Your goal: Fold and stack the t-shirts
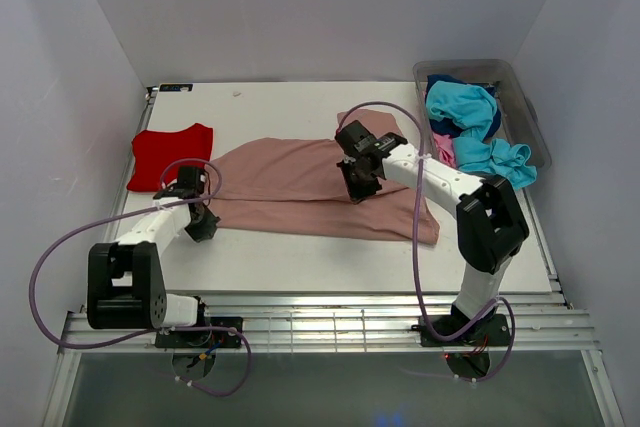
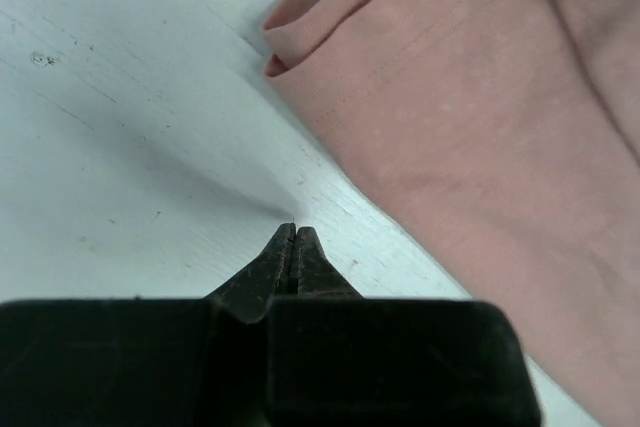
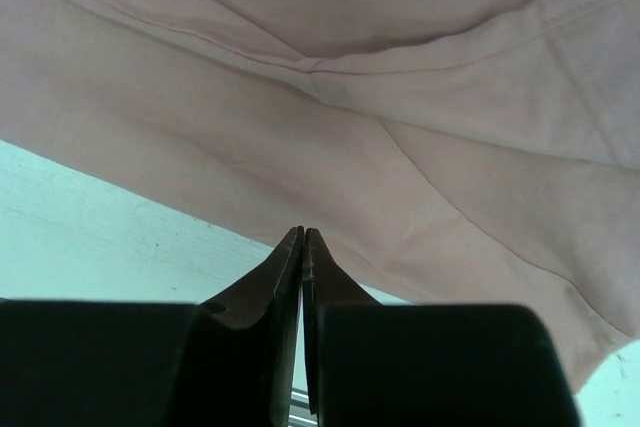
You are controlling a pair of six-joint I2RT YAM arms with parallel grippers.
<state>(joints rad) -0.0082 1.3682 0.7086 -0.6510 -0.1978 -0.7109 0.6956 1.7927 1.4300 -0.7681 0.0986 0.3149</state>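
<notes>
A large dusty-pink t-shirt [image 1: 300, 187] lies folded lengthwise across the middle of the table; its print is hidden. It fills the right of the left wrist view [image 2: 480, 107] and most of the right wrist view [image 3: 350, 117]. A folded red t-shirt [image 1: 172, 155] lies at the far left. My left gripper [image 1: 203, 228] is shut and empty, over bare table just off the pink shirt's left edge [image 2: 295, 229]. My right gripper [image 1: 358, 190] is shut and empty above the shirt's middle [image 3: 303, 232]. Turquoise [image 1: 470, 117], bright pink [image 1: 444, 149] and navy [image 1: 446, 83] shirts sit in the bin.
A clear grey plastic bin [image 1: 520, 97] stands at the far right of the white table [image 1: 300, 257]. White walls close in the left, back and right sides. A slatted metal rail [image 1: 330, 322] runs along the near edge by the arm bases.
</notes>
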